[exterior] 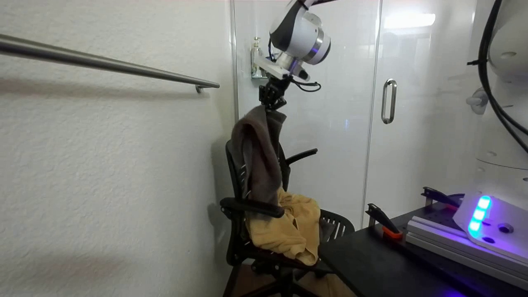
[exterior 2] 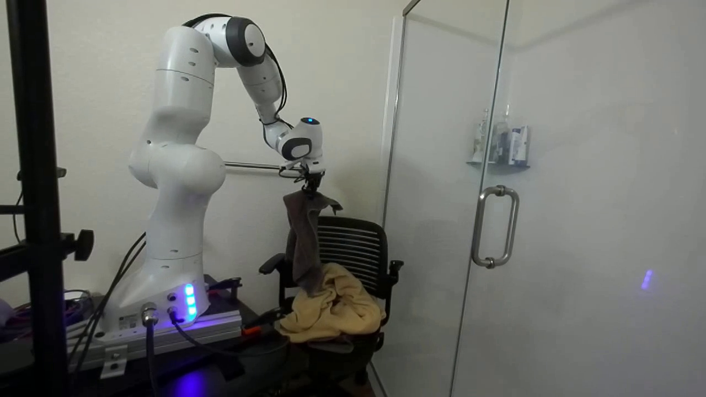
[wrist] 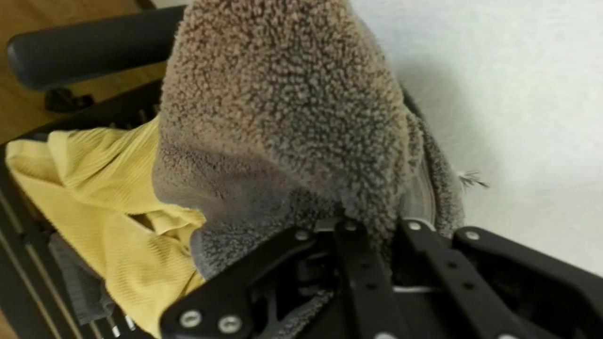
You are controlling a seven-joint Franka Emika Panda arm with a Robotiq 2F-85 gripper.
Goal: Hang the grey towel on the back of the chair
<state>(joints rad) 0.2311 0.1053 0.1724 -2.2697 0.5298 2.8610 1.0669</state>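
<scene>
Wrist view: grey towel (wrist: 292, 103) looks nubbly, brownish.

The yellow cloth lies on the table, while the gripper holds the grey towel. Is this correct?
Only the place is wrong: the yellow cloth lies on the chair, as both exterior views show. The gripper does hold the grey towel.

- White arm (exterior 2: 185, 165) with smooth, rounded sections and thin seams (exterior 2: 185, 76).
- Dark collar (exterior 2: 237, 41) circling a flat white disc (exterior 2: 254, 42).
- Black cables (exterior: 484, 47) running along the outside, bundled by a tie (exterior: 473, 63).
- White wrist (exterior 2: 311, 138) with a small blue light (exterior 2: 310, 119) on a dark cap (exterior 2: 316, 122).
- White base (exterior 2: 149, 298) with a short, segmented strip (exterior 2: 190, 301) glowing blue.
- Black, angular gripper (wrist: 380, 230) with round silver screws (wrist: 190, 318).
</scene>
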